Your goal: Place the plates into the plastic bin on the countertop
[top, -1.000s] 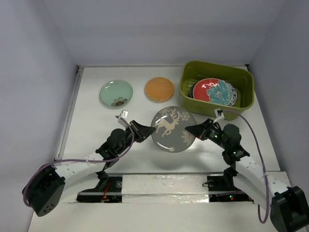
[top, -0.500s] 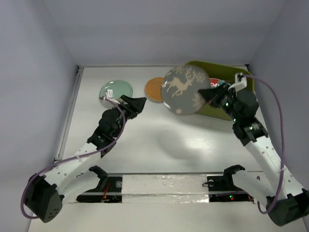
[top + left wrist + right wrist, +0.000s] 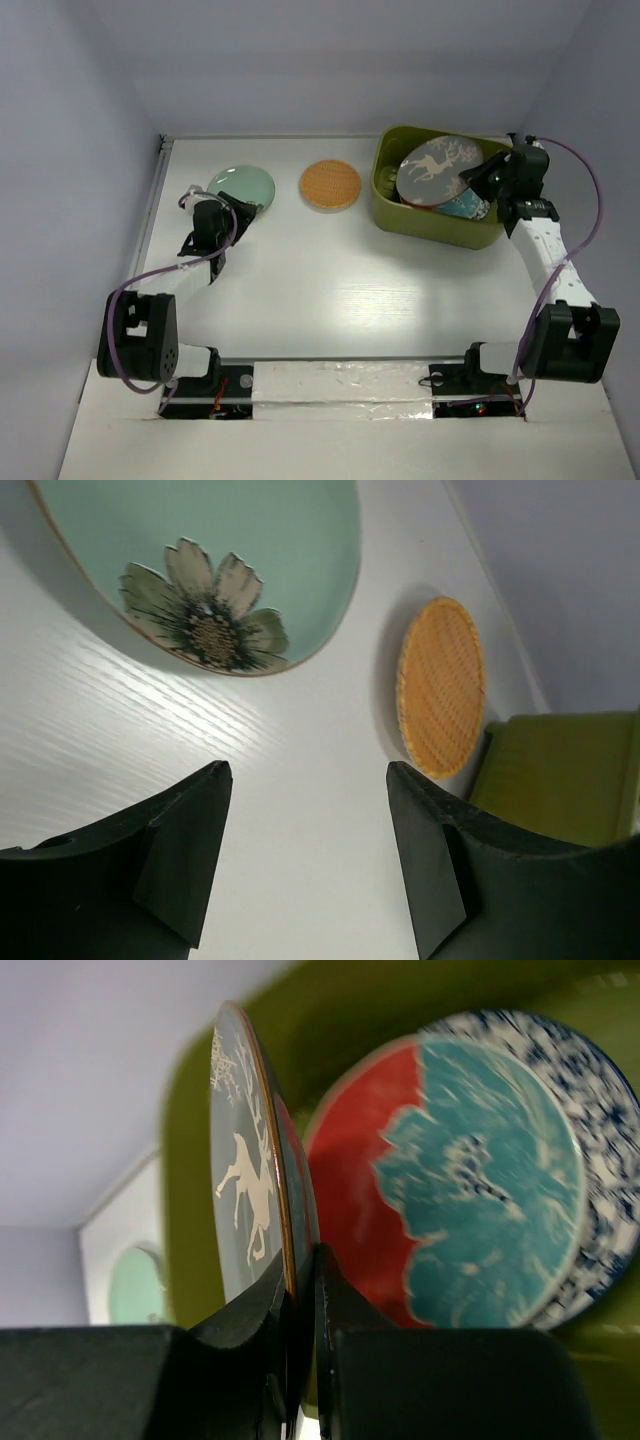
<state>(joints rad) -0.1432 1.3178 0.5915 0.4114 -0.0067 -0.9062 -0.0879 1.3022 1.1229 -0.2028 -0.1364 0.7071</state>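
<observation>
The right hand (image 3: 300,1272) is pinching the deer plate (image 3: 438,166) by its rim, tilted above the plastic bin (image 3: 430,226). Lowering it flatter onto the red-and-teal plate (image 3: 450,1180) before releasing looks wisest. The left hand (image 3: 305,810) is hanging spread beside the mint green plate (image 3: 230,540) on the surface (image 3: 330,290).

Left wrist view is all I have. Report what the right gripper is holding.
Observer: The right gripper is shut on the rim of the silver-grey deer plate, tilted over the plastic bin.
Operator: List what already lies in the bin.
Observer: A red-and-teal plate on top of a white plate with a blue rim.
Operator: Count the plates outside it.
Observer: Two on the countertop: the mint green plate and the orange plate.
</observation>
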